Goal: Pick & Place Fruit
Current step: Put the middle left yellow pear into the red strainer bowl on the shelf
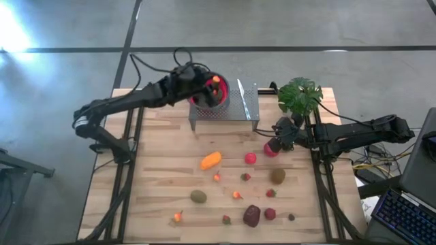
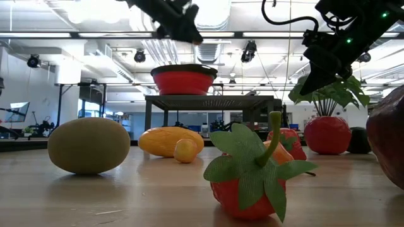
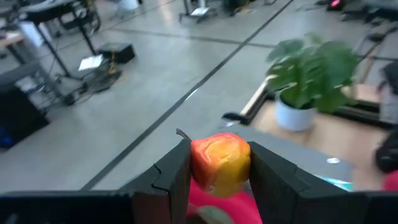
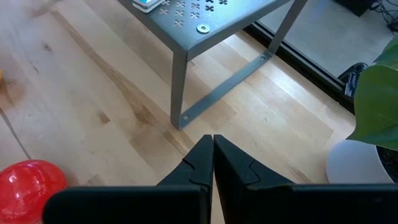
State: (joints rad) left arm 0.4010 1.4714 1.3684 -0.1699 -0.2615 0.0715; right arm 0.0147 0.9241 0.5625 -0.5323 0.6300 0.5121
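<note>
Your left pincer (image 1: 215,83) grips a small fruit (image 3: 221,163) over the bowl (image 1: 204,103); right pincer (image 4: 212,152) is shut, empty. Perhaps fifteen fruits remain on the desk (image 1: 163,163).

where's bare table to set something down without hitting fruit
Bare wood lies left of the orange fruit and kiwi, out to the table's left edge. Crowded: from the maroon fruit up to the red apple.
</note>
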